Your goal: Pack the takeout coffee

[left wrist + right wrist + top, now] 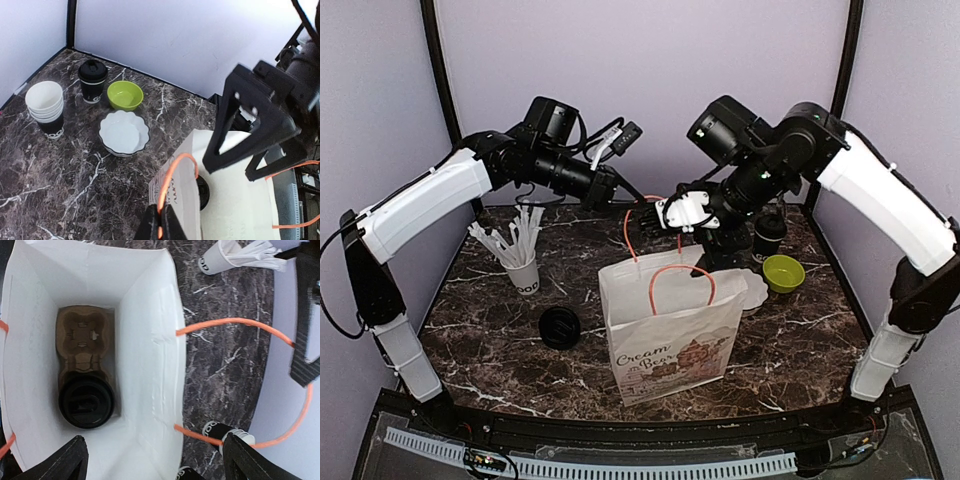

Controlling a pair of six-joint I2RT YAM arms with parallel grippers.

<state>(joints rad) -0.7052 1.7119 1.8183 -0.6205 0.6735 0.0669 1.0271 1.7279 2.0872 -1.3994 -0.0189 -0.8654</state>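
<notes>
Pinching the white paper bag [670,330] by its orange cord handle [165,182] with my left gripper [160,216]; my right gripper [157,460] spread wide above it. One black lidded paper coffee cup [86,402] sits inside — a second cup [770,235] stands upright, near right of that gripper.

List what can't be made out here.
- Black lidded paper cup in the white paper bag: the right wrist view shows only its lid; in the top view the bag's wall hides it.
- Stack of white-lined cups: top view, lost behind the right arm.
- White scalloped dish: top view, half hidden by the bag.
- Left tool on the orange handle: left wrist view, cut by the bottom edge.
</notes>
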